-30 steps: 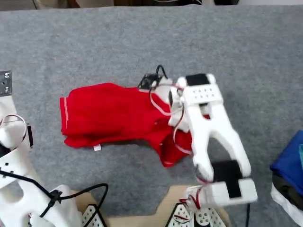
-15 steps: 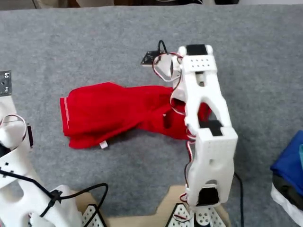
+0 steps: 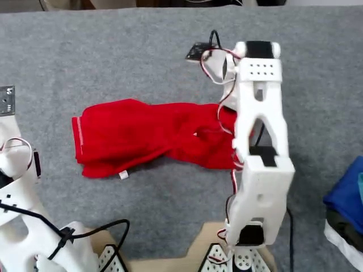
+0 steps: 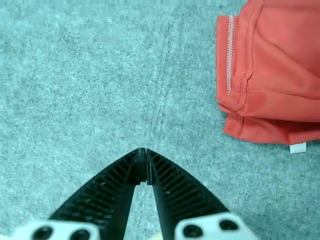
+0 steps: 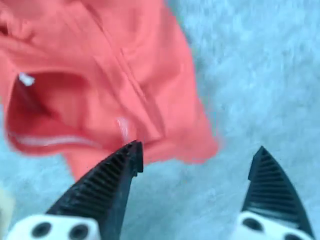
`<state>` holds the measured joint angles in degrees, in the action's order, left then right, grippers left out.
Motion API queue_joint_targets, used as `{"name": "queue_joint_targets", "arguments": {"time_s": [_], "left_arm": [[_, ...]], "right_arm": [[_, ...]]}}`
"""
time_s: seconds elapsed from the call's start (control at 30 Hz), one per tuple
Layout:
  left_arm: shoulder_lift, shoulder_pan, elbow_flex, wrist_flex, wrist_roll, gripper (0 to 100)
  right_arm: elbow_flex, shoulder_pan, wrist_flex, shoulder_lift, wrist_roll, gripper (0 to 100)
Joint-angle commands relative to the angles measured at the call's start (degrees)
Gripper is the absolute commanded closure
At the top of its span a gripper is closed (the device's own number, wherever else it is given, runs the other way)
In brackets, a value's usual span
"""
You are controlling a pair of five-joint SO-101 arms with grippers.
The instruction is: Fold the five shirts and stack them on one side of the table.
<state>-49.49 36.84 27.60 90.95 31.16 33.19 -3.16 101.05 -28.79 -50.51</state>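
Note:
A red shirt lies crumpled lengthwise on the grey table mat, with a small white tag at its near edge. My right arm stretches over the shirt's right end. In the right wrist view my right gripper is open just above the edge of the red shirt, with nothing between its fingers. My left gripper is shut and empty over bare mat, a short way from the hemmed left end of the red shirt. My left arm stands at the near left.
A pile of folded cloth with a blue shirt on top sits at the table's right edge, with white fabric under it. The left arm's small dark camera board is at the left edge. Cables run by the arm bases.
My right arm has swung toward the far side and to the right. The shirt's right end has been drawn out to the right and now lies flatter. The left arm has not moved.

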Motion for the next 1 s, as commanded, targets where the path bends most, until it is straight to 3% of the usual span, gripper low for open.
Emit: {"name": "queue_joint_targets", "arguments": {"time_s": [0.0, 0.23, 0.43, 0.67, 0.97], "left_arm": [[-0.9, 0.2, -2.4, 0.4, 0.2, 98], [-0.8, 0.1, -2.4, 0.1, 0.2, 98], [-0.8, 0.1, -2.5, 0.2, 0.2, 98], [-0.9, 0.1, -2.4, 0.4, 0.2, 98], [-0.8, 0.1, -2.3, 0.4, 0.2, 98]], "right_arm": [[-14.4, 0.0, 1.0, 12.8, -0.8, 68.9], [-45.9, -6.5, -6.7, 32.7, 0.3, 97.8], [-60.9, -11.3, -16.4, 36.9, 5.3, 97.6], [-55.3, -12.8, -24.4, 29.8, 6.8, 97.6], [-26.4, -14.7, -23.6, 5.3, 6.8, 97.4]]}}
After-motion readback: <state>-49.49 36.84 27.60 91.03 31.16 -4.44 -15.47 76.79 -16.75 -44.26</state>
